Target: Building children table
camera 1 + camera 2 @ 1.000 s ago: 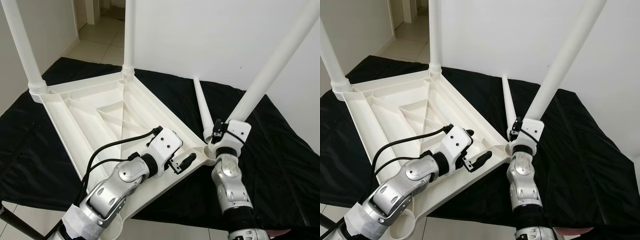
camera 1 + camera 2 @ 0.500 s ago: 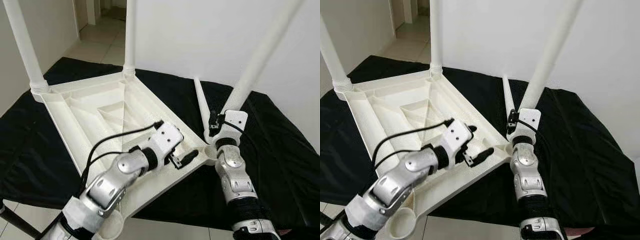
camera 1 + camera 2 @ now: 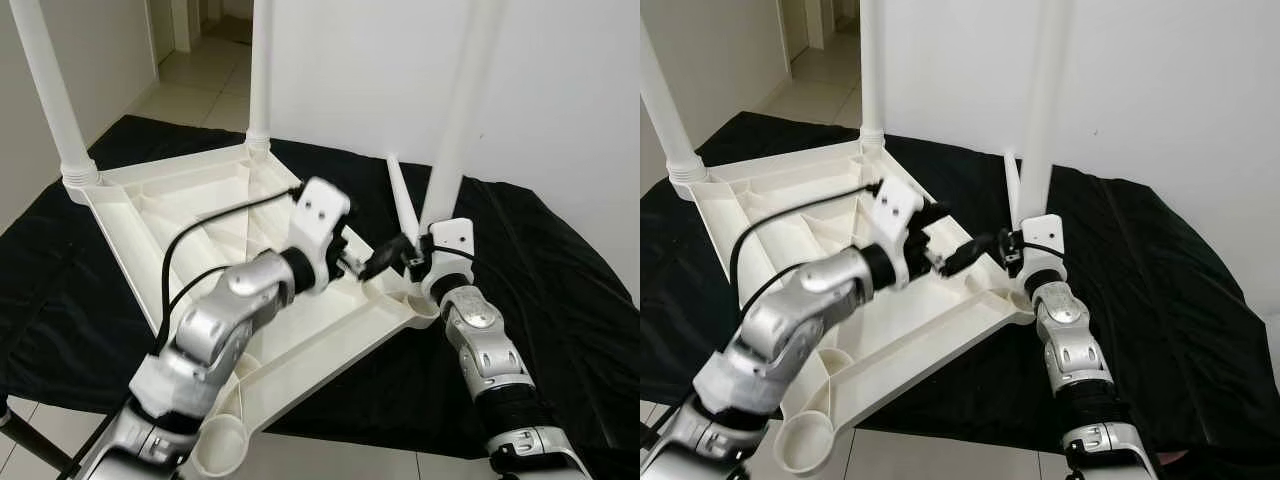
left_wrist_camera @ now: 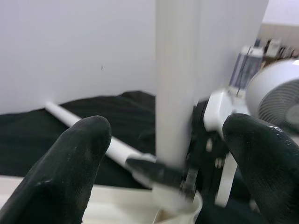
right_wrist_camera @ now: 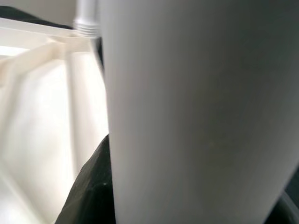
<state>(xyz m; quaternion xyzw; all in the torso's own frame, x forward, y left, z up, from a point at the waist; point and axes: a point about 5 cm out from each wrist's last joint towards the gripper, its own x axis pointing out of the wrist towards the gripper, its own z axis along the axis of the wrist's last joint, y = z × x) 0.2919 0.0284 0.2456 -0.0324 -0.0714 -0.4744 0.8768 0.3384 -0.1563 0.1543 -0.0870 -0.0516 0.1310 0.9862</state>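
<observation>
The white table top lies upside down on a black cloth. Two legs stand fitted, one at its far left corner and one at the back corner. My right gripper is shut on a third white leg, held nearly upright with its lower end at the right corner socket. In the right wrist view this leg is very close. My left gripper hovers open just left of that leg, above the table's rim. Its fingers point at the leg without touching.
A fourth loose leg lies on the black cloth behind the right corner. An empty round socket is at the table's near corner. A white wall stands behind; tiled floor and a doorway lie at the back left.
My right gripper has swung the held leg from leaning right to nearly upright over the corner socket. My left gripper rose off the table's rim and moved toward the leg.
</observation>
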